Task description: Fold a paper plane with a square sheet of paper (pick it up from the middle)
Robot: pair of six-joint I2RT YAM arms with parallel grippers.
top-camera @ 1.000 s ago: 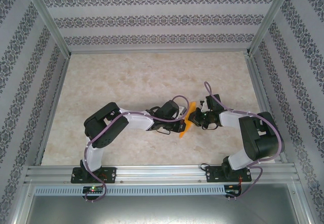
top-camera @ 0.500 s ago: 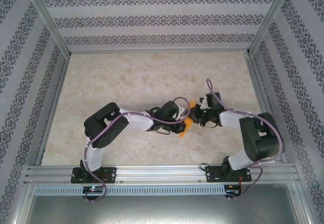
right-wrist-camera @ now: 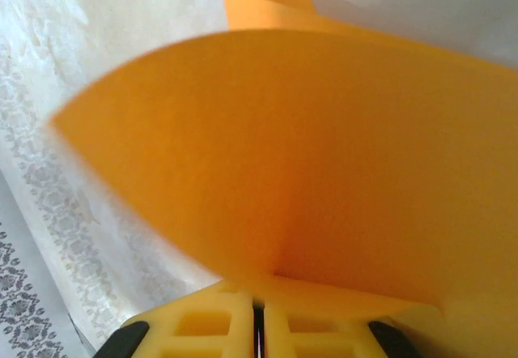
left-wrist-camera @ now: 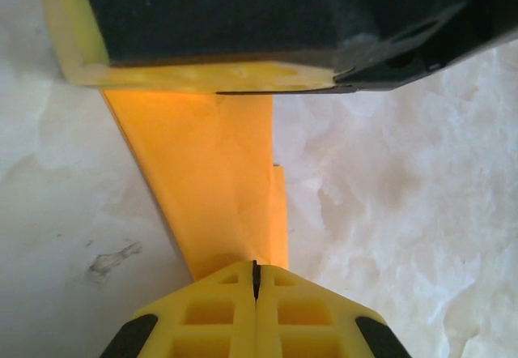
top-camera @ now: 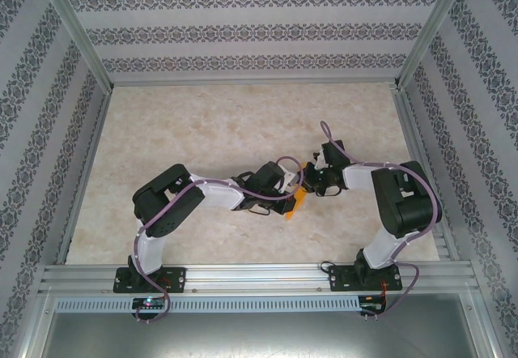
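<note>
Orange paper sheet (top-camera: 296, 202), creased into a long narrow strip, located a little right of the middle of the desk (top-camera: 202, 123), lower tip slanting toward the near edge. Left end effector (left-wrist-camera: 255, 281): yellow jaws pressed together on one end of the strip, pale marbled surface visible on either side of the paper. Right end effector (right-wrist-camera: 257, 309): jaws slightly apart at the paper, a broad curved orange flap bulging up over them.
</note>
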